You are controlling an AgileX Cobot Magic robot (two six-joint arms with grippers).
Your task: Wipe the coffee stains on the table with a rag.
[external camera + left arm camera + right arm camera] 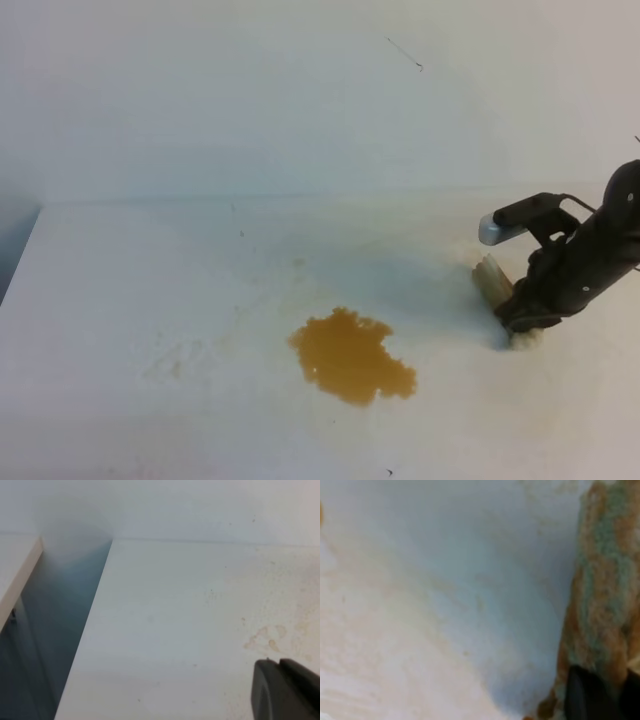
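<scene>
The coffee stain (350,355) is an orange-brown blotch on the white table (150,280), just front of centre. The rag (492,279) is a small beige, brown-stained wad at the right, well right of the blotch. My right gripper (518,322) reaches down onto it and is shut on it, with its tip at the tabletop. In the right wrist view the stained rag (602,590) fills the right side above a dark fingertip (585,697). Only a dark fingertip (282,690) of my left gripper shows, in the left wrist view over the table's far left part.
The table's left edge (90,630) drops into a dark gap, with another white surface (17,570) beyond it. Faint tan smudges (265,637) mark the tabletop near the left fingertip. A white wall (300,90) rises behind the table.
</scene>
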